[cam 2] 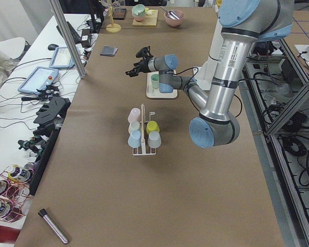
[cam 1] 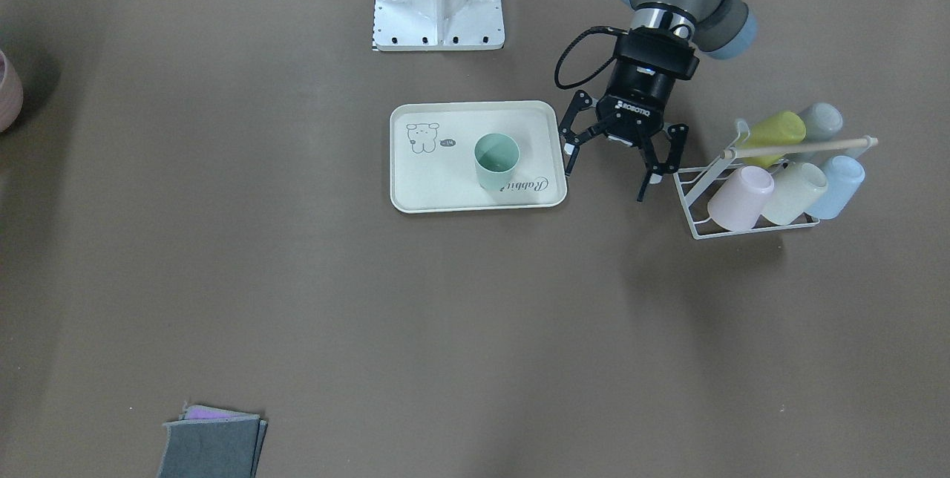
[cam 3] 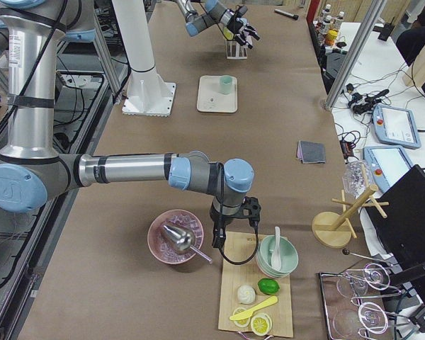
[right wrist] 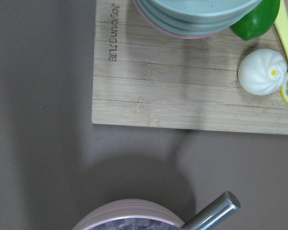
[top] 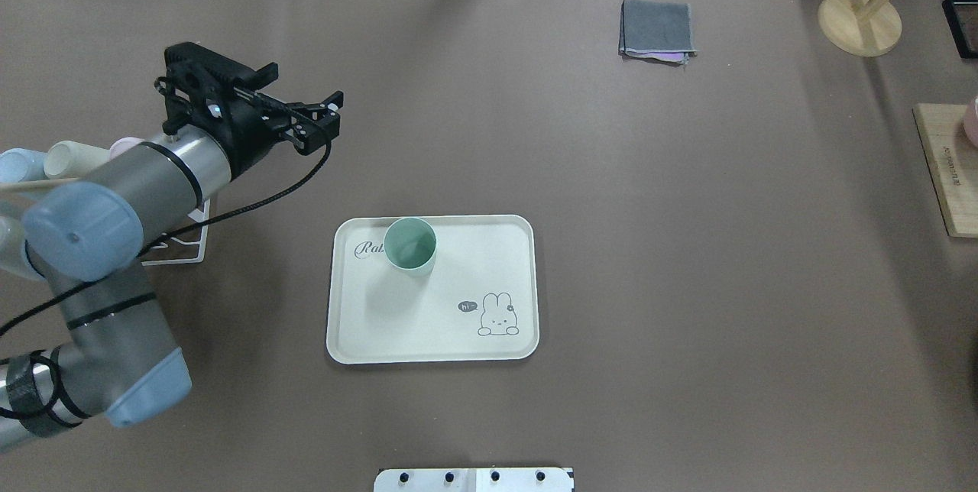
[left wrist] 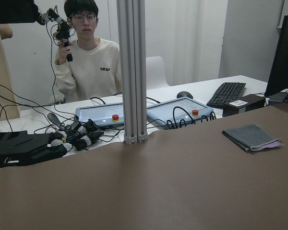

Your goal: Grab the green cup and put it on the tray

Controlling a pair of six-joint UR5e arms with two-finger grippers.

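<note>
While green cup (cam 1: 496, 160) stands upright on tray (cam 1: 438, 182), left gripper (cam 1: 607, 179) hangs spread, empty, between tray and cup rack (cam 1: 801, 145); sloppy retreat risks clipping either. State of right gripper (cam 3: 235, 225): open, empty.

Brown table (top: 688, 286): cream tray (top: 428, 320) mid-table, cup rack (cam 1: 809, 145), folded grey cloth (top: 657, 28), wooden board (top: 947, 171), pink bowl (cam 3: 154, 243).

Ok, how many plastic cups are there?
6: the green cup upright on the tray; in the wire rack, yellow-green cup, grey-green cup, pink cup, cream cup, pale blue cup. Others may be hidden.
</note>
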